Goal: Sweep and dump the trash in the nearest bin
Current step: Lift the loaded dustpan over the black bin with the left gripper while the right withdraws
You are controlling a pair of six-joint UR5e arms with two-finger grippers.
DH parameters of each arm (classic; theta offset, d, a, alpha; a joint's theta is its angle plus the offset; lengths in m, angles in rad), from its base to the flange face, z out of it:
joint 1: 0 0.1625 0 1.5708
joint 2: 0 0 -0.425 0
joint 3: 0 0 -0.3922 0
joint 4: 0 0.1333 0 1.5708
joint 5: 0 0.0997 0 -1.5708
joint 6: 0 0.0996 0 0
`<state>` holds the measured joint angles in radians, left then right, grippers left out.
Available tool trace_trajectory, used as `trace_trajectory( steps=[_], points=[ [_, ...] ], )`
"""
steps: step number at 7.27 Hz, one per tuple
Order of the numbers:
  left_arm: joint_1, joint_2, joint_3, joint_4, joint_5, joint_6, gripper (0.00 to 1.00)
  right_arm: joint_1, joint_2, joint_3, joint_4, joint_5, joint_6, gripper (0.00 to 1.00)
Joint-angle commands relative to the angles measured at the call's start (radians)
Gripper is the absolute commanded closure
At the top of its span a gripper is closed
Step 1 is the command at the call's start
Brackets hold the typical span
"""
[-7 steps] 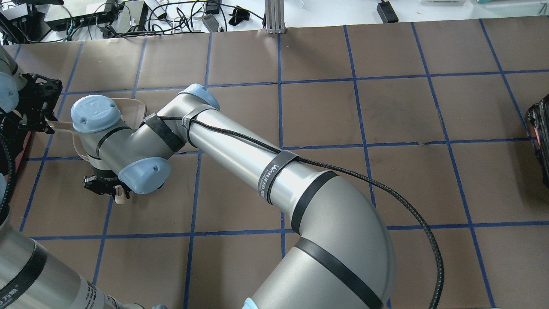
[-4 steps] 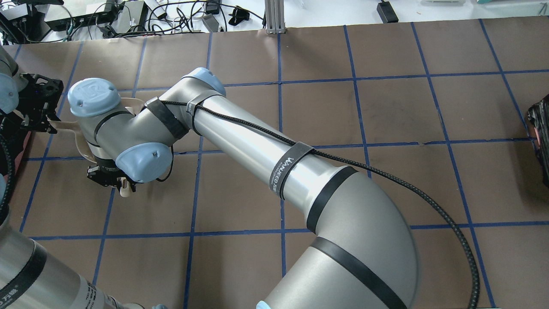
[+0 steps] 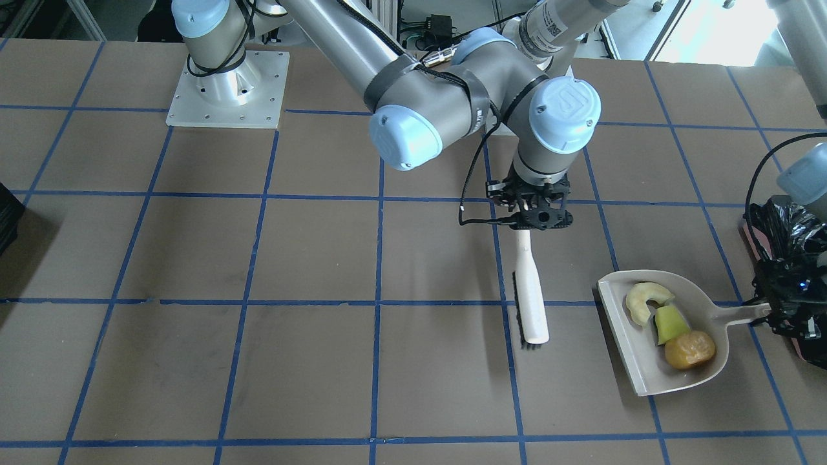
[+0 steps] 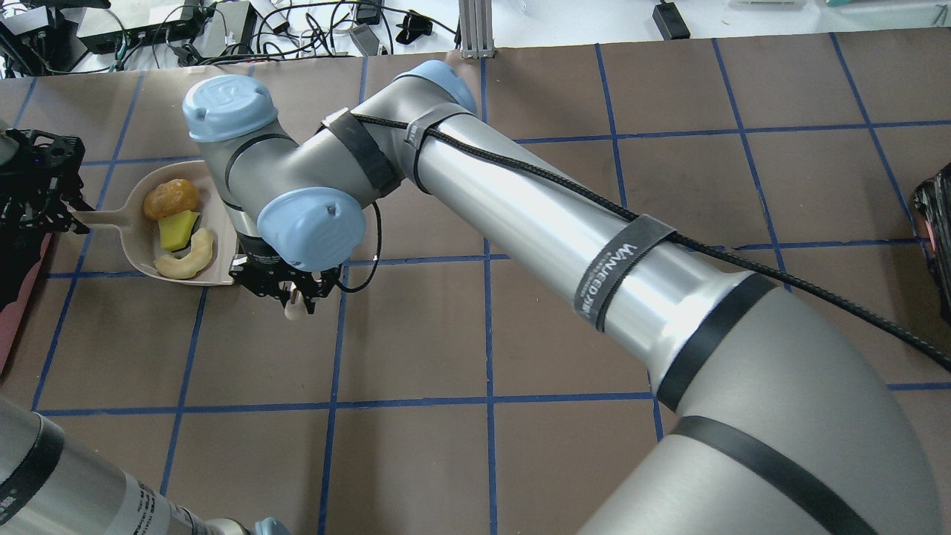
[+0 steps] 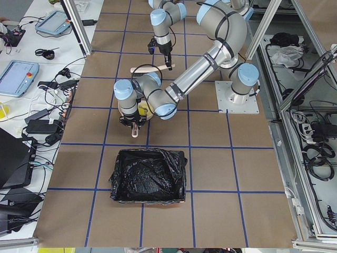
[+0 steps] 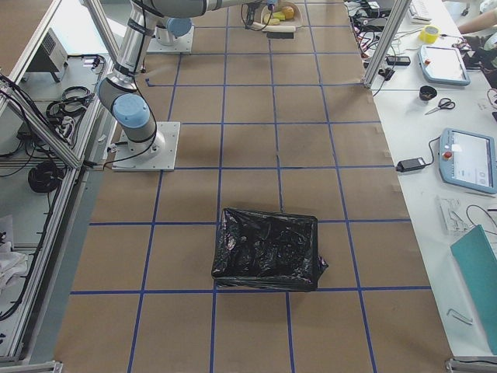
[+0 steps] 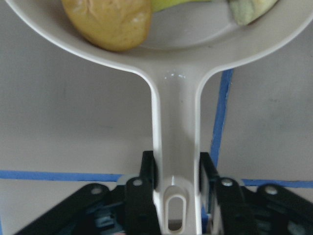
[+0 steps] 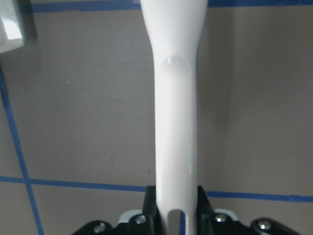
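Note:
The cream-white dustpan (image 3: 646, 368) lies on the table and holds all three bits of trash: the orange-brown lump (image 3: 690, 349), the yellow-green wedge (image 3: 670, 323) and the pale cream curved piece (image 3: 646, 300). My left gripper (image 7: 176, 171) is shut on the dustpan's handle (image 4: 100, 218). My right gripper (image 3: 539, 216) is shut on the handle of a white brush (image 3: 531, 297), which hangs above the table just beside the dustpan's open edge. The pink-sided bin with its black bag (image 3: 775, 239) stands right behind my left gripper (image 4: 44, 200).
A second black-bagged bin (image 6: 268, 249) stands at the table's other end and shows at the edge of the overhead view (image 4: 937, 238). My right arm (image 4: 520, 208) stretches across the table's middle. Cables and boxes (image 4: 186, 30) lie beyond the far edge.
My right arm has swung away from over the dustpan, carrying the brush to the right. The dustpan and its trash now show. My left gripper has stayed on the handle.

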<state>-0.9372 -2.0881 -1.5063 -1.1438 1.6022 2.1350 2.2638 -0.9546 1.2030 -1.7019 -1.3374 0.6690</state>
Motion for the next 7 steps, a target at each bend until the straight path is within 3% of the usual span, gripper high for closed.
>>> trace_trajectory(
  steps=[1, 3, 4, 7],
  points=[
    [0.06, 0.034, 0.024, -0.08, -0.018, 0.041, 1.0, -0.062, -0.282, 0.413, -0.103, -0.025, -0.115, 1.0],
    [0.115, 0.048, 0.11, -0.202, -0.013, 0.107, 1.0, -0.11, -0.48, 0.716, -0.189, -0.069, -0.195, 1.0],
    [0.156, 0.049, 0.159, -0.262, -0.013, 0.129, 1.0, -0.113, -0.54, 0.807, -0.193, -0.08, -0.189, 1.0],
    [0.25, 0.019, 0.263, -0.297, 0.014, 0.232, 1.0, -0.107, -0.558, 0.879, -0.193, -0.063, -0.097, 1.0]
  ],
)
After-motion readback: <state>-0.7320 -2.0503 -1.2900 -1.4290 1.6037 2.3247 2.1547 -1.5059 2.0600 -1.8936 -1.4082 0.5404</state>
